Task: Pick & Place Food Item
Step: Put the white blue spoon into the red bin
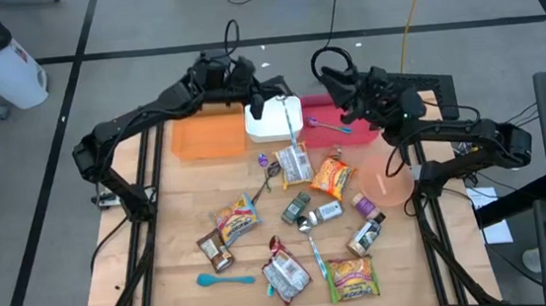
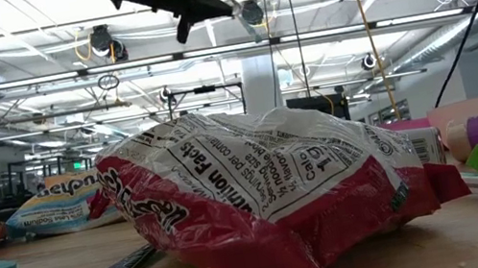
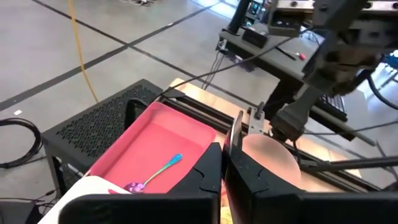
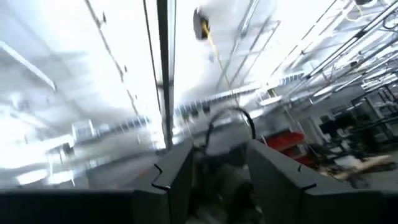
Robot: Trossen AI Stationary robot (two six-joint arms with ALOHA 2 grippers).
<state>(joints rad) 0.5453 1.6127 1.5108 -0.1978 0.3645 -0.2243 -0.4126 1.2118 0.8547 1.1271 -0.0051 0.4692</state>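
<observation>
- i see my left gripper (image 3: 225, 165) above the white tray (image 1: 272, 120), its fingers pressed together with a thin utensil between them.
- my right gripper (image 4: 221, 168) is raised beside the pink tray (image 1: 350, 126); its fingers stand apart, gripping nothing.
- a purple spoon (image 3: 152, 175) lies in the pink tray.
- the food packets, like the orange one (image 1: 331, 176), lie on the table in front of the white tray.
</observation>
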